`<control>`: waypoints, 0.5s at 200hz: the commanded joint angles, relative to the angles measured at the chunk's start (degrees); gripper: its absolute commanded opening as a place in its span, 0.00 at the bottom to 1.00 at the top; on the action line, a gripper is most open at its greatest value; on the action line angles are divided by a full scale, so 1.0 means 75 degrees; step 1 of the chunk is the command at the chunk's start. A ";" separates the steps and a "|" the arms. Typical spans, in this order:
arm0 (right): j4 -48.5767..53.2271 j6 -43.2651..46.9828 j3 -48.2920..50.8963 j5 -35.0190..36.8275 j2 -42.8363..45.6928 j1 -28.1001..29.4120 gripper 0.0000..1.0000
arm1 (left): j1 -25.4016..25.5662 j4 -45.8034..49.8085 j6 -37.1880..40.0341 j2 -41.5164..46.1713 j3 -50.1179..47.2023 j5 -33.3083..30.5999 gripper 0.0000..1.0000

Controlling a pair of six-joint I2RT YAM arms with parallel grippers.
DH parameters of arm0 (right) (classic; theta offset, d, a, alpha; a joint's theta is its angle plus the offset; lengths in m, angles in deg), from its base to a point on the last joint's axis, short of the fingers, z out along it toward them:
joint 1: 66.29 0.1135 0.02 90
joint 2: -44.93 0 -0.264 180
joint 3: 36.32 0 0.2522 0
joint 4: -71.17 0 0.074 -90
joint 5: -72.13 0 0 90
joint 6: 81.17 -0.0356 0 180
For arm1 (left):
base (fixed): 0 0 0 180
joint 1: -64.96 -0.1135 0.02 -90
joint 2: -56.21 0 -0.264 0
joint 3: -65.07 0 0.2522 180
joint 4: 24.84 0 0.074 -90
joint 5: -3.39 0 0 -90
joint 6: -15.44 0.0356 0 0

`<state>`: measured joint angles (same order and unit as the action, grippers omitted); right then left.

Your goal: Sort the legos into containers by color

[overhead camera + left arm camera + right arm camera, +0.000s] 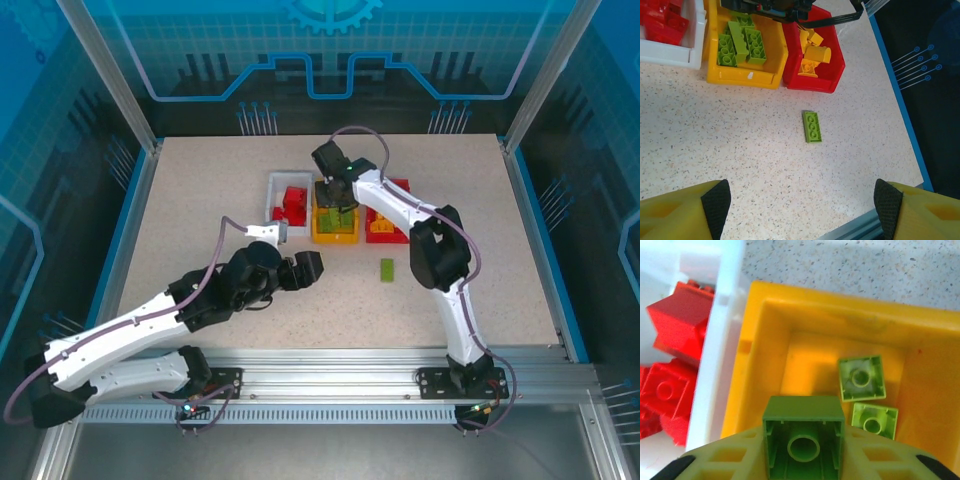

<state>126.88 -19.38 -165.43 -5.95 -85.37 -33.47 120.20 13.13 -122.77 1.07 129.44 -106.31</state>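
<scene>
Green loose brick [812, 126]: it lies flat, studs down, on the bare table [715, 150], apart from the bins and on the near side of the red bin [810, 82].
Direction from left gripper [801, 202]: the brick is ahead and a touch right of centre in the left wrist view, with open table between.
Long axis: it runs almost straight away from the left gripper, tilted slightly, so I judge the jaws would close across the narrow width.
Left gripper state: its fingers [715, 202] are spread wide with nothing between them.
Right gripper [335, 195]: it hangs over the yellow bin [765, 305] with another green brick [803, 440] between its fingers. I cannot tell whether it is pinched or already let go.
Nearer arm: I judge the left, since it is free and faces the loose brick.
Bins: the white bin [670, 55] holds red bricks, the yellow bin holds green ones, and the red bin holds yellow pieces.
Target for the loose brick: the yellow bin, going by what it holds.
</scene>
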 commanded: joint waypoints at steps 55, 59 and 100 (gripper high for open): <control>-0.0238 0.0204 0.1354 0.0110 0.2326 0.0270 0.56 | 0.0026 -0.0177 -0.0107 -0.1011 -0.0097 0.0357 0.77; -0.0275 0.0182 0.1584 0.0153 0.2583 0.0296 0.56 | 0.0037 -0.0178 -0.0108 -0.1168 -0.0073 0.0394 0.77; -0.0526 -0.0626 0.5099 0.0854 0.5839 0.0384 0.55 | 0.0485 -0.0321 0.0094 -0.3183 0.0791 0.0545 0.75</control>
<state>122.31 -19.73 -138.61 -3.76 -53.46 -30.96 121.62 12.17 -122.68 -15.34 130.62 -103.87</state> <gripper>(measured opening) 0.547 0.757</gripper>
